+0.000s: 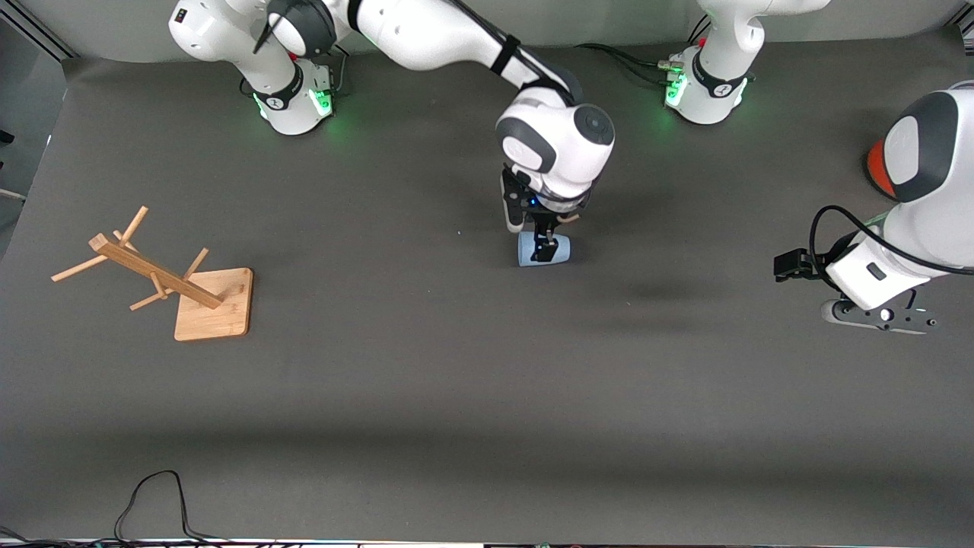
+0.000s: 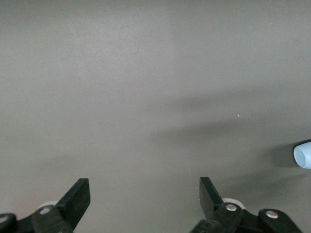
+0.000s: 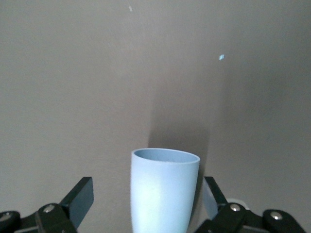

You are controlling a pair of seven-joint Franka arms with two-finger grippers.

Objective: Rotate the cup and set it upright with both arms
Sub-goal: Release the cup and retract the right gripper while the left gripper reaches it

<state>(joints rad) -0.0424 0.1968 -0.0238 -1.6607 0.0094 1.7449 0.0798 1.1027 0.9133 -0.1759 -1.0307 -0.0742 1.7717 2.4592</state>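
Note:
The pale-blue cup (image 1: pixel 527 250) lies on its side on the grey table mat, near the middle. My right gripper (image 1: pixel 545 248) is above it, open, not yet down around the cup's body. In the right wrist view the cup (image 3: pixel 163 194) appears between the open fingers (image 3: pixel 80 196) of the right gripper (image 3: pixel 148 194), close to one finger and with a gap to the other. My left gripper (image 1: pixel 875 318) hangs open and empty over the left arm's end of the table. In its wrist view the left gripper (image 2: pixel 143 189) has bare mat between its fingers, and one end of the cup (image 2: pixel 302 155) shows at the edge.
A wooden peg rack (image 1: pixel 183 293) on a square base stands toward the right arm's end of the table. An orange object (image 1: pixel 877 169) shows partly beside the left arm. A black cable (image 1: pixel 152 495) lies at the table edge nearest the front camera.

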